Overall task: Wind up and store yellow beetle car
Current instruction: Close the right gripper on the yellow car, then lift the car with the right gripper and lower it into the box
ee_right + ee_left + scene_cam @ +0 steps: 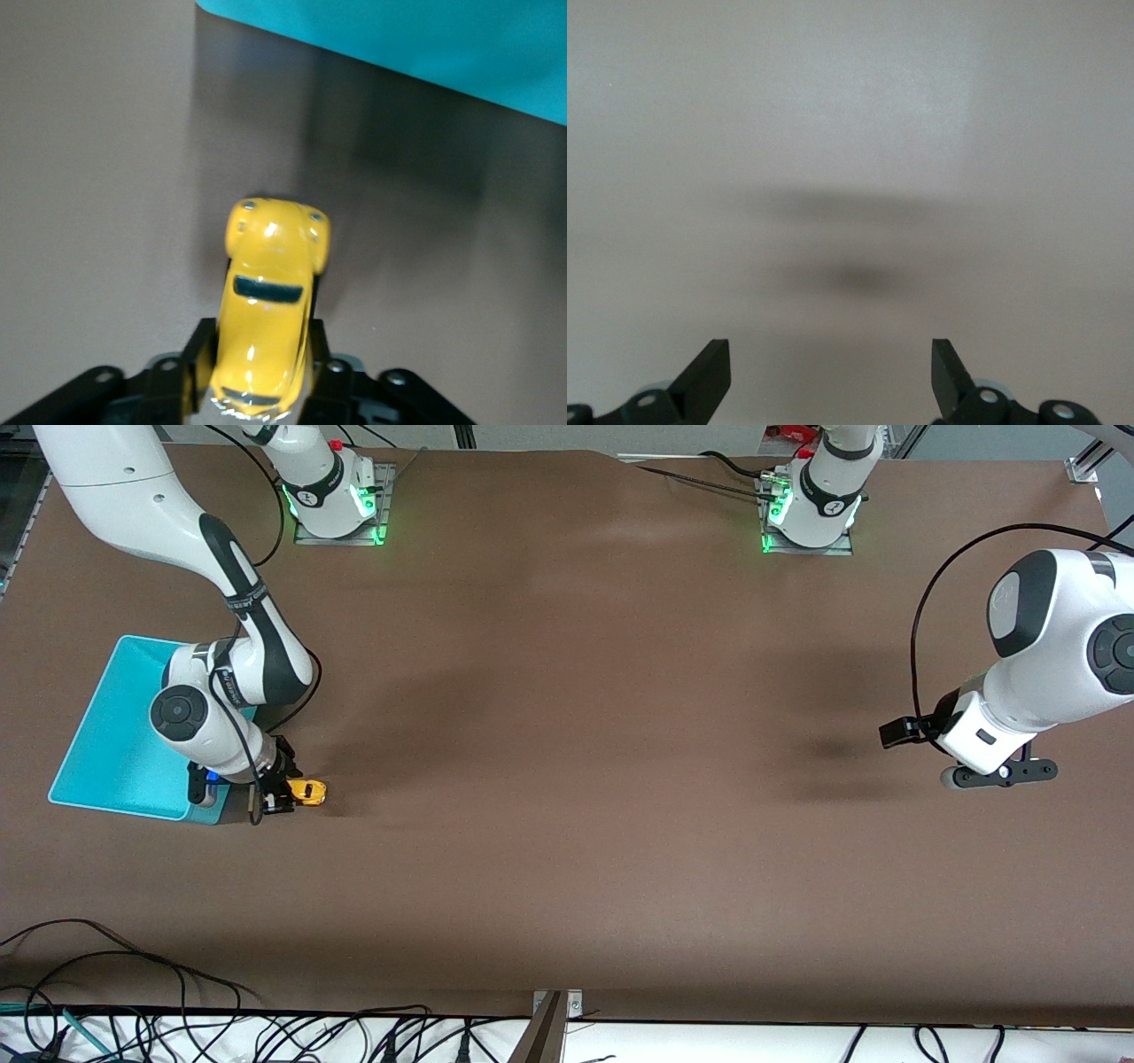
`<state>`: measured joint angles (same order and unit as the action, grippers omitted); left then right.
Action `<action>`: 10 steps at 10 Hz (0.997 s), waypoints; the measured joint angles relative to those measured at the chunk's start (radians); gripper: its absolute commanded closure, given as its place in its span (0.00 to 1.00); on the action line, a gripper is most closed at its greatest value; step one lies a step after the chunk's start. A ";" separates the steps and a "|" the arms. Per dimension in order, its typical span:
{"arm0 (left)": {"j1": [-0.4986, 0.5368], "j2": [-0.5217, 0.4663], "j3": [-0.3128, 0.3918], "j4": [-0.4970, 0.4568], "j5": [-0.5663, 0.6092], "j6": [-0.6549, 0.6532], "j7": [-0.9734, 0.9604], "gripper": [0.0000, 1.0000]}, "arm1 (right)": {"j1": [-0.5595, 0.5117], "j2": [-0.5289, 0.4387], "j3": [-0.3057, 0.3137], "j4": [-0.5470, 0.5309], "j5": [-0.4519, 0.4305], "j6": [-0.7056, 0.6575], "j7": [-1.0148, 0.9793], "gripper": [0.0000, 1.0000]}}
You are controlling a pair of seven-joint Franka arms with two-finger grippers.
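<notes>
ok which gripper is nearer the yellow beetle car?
Right. The right gripper is shut on the yellow beetle car, jaws clamping its sides, beside the turquoise bin. The left gripper waits open over bare table at the left arm's end.

**Yellow, turquoise and brown on one tabletop**

The small glossy yellow beetle car (266, 310) is bright yellow all over, with a dark, near-black window strip across its rounded roof and pale glints on the paint. The black-fingered right gripper (261, 372) shows matte black around it, with small silvery screw heads. The flat turquoise plastic bin (115, 726) is a plain, even blue-green. The wide table (567, 779) is a uniform matte brown with soft darker shadow patches. Both arms are white with black joints; their bases glow green. The left gripper (833, 376) is black too.
</notes>
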<state>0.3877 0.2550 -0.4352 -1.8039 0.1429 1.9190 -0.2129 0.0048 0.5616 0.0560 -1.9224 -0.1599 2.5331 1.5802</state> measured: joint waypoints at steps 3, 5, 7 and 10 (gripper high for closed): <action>0.000 0.000 0.000 0.000 0.000 0.000 0.000 0.00 | -0.001 -0.006 0.000 0.006 0.000 -0.001 0.008 1.00; 0.000 0.000 0.000 0.000 0.000 0.000 0.000 0.00 | -0.002 -0.044 0.000 0.019 0.000 -0.050 0.010 1.00; 0.000 0.000 0.000 0.000 0.000 0.000 0.000 0.00 | -0.004 -0.118 0.000 0.024 0.000 -0.148 0.010 1.00; 0.000 0.000 0.000 0.000 0.000 0.000 0.000 0.00 | -0.008 -0.250 -0.001 0.027 0.000 -0.282 0.010 1.00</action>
<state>0.3876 0.2550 -0.4352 -1.8039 0.1429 1.9185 -0.2129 -0.0029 0.3113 0.0551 -1.8955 -0.1597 2.2515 1.5903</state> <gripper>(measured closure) 0.000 0.577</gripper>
